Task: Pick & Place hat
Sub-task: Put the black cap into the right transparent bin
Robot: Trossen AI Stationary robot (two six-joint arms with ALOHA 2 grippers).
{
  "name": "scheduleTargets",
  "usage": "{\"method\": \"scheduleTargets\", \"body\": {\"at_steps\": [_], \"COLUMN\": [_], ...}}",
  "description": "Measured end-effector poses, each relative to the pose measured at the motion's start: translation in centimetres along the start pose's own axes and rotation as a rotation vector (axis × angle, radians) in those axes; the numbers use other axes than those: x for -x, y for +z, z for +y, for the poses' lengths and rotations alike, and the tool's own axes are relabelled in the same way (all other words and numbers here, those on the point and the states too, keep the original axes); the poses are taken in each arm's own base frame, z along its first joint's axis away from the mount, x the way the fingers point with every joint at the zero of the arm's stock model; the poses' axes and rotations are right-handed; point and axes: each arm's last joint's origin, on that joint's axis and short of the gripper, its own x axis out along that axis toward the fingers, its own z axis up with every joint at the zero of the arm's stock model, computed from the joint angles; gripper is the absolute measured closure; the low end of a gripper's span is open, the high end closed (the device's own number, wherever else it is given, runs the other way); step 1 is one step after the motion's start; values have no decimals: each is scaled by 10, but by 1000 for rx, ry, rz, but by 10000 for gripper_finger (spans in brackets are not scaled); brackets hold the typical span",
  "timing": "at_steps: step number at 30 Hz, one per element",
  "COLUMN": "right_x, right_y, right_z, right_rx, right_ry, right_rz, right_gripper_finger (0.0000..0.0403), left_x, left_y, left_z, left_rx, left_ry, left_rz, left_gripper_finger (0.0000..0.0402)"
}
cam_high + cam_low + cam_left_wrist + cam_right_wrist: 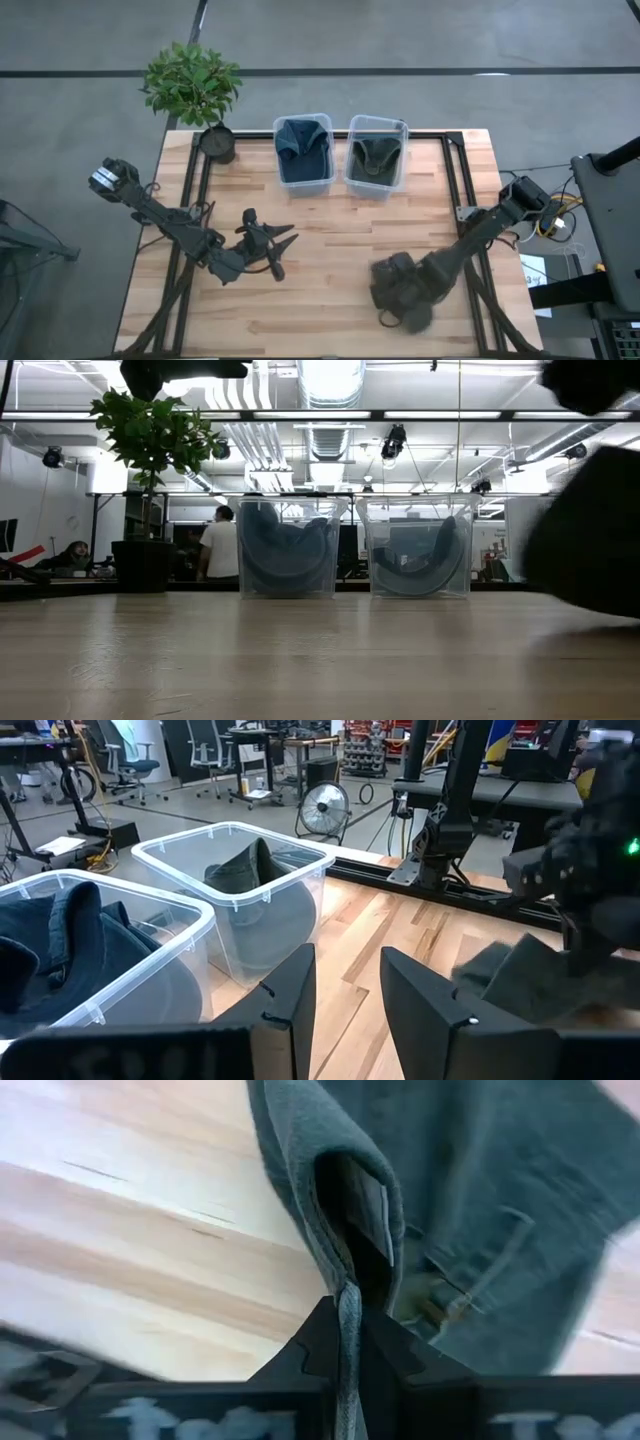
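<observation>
A grey-green hat (408, 312) is at the table's near right, under my right gripper (392, 288), which is shut on it. It also shows in the right wrist view (480, 1210) and the left wrist view (515, 978). My left gripper (278, 246) is open and empty over the table's middle left, its fingers (290, 995) pointing right, across the table. A clear bin (303, 178) holds a blue hat (303, 145). A second clear bin (376, 185) beside it holds a grey-green hat (377, 160). My right gripper pinches an edge of the hat (347, 1298) between its two fingers, where the cloth is doubled into a fold (350, 1200). The fingers come from above, pointing down. The rest of the hat spreads out beyond the fingers over the wood; I cannot tell whether it rests on the table.
A potted plant (195, 85) stands at the far left corner, its pot (217, 143) left of the bins. Black frame rails (455, 180) run along the table's far and right sides. Bare wood (330, 290) lies between the grippers. People show in the room behind (218, 545).
</observation>
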Motion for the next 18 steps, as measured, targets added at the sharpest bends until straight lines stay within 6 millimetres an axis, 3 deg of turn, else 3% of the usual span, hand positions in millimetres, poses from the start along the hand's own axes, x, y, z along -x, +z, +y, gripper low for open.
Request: {"method": "scheduleTargets", "body": {"at_steps": [4, 10, 18], "right_x": [13, 16, 15], "right_y": [20, 56, 90], "right_z": [18, 36, 52], "right_rx": [12, 97, 238], "right_ry": [57, 107, 187], "right_rz": [-51, -119, -172], "right_gripper_finger": [390, 383, 333], "left_x": [0, 0, 0], "left_y": [0, 0, 0], "left_z": [0, 0, 0], "left_rx": [1, 1, -23], "left_ry": [2, 2, 2], "left_rz": [0, 0, 0], "left_gripper_finger": [294, 294, 294]}}
